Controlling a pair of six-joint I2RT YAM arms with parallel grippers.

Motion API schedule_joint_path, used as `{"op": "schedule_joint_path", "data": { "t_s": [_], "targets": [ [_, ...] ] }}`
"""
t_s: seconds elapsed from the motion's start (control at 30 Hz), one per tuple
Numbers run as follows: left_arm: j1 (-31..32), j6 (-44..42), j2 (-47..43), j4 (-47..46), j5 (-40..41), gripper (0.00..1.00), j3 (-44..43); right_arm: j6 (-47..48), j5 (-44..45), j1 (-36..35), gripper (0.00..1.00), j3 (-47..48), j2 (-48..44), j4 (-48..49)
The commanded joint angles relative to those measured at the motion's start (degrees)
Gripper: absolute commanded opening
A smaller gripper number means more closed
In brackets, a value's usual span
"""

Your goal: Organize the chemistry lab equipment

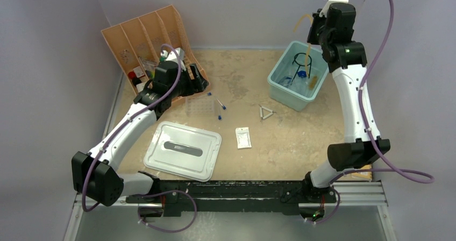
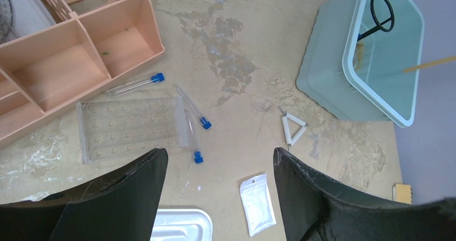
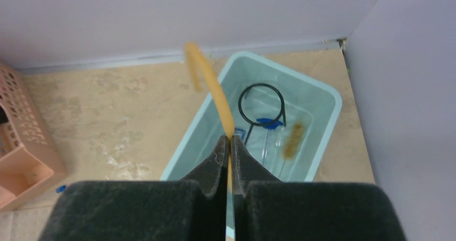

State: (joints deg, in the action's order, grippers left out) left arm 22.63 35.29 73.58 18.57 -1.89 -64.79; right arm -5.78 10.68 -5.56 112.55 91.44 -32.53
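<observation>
Our right gripper has its fingers pinched tight on the amber rubber hose, directly above the teal bin. The hose arches up and away from the pads. Its lower run is hidden behind the fingers in the wrist view, though from overhead it hangs down into the bin. Inside the bin we see the black wire ring standing and blue tools on the floor. A brownish smear beside them is too blurred to name.

Our left gripper hangs well left of the bin, fingers spread wide and holding nothing. On the table left of the bin, the wire triangle lies nearest it, then the small clear packet. Farther off, three blue-capped thin tubes lie loose around the flat clear tube rack, two across its bin-side edge. Farthest from the bin, the peach slotted organizer is cut off by the frame in the left wrist view, and only a corner of the pale lid shows there.
</observation>
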Motion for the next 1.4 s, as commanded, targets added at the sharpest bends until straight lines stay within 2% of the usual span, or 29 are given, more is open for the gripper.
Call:
{"op": "schedule_joint_path", "data": {
  "t_s": [0.0,0.33,0.67,1.0,1.37],
  "targets": [
    [0.26,-0.9,-1.34,-1.25,0.86,0.71,-1.13,0.49,-1.67,1.49,0.0,-5.08,-1.88,3.36],
    [0.22,-1.01,-0.98,-0.99,1.1,0.71,-0.7,-4.6,-4.79,2.8,0.0,-22.2,-4.73,8.14],
    [0.22,-1.27,-1.07,-0.87,1.28,0.71,-0.03,-2.82,1.18,4.95,0.0,-28.91,-3.18,8.55],
    [0.22,-1.34,-0.99,-0.55,1.58,0.71,0.17,-0.06,5.29,5.41,0.0,-27.66,4.07,4.37],
    [0.22,-1.54,-1.05,-0.42,1.71,0.71,0.09,-1.86,9.39,5.39,0.0,-17.78,13.48,-3.3]
  ]
}}
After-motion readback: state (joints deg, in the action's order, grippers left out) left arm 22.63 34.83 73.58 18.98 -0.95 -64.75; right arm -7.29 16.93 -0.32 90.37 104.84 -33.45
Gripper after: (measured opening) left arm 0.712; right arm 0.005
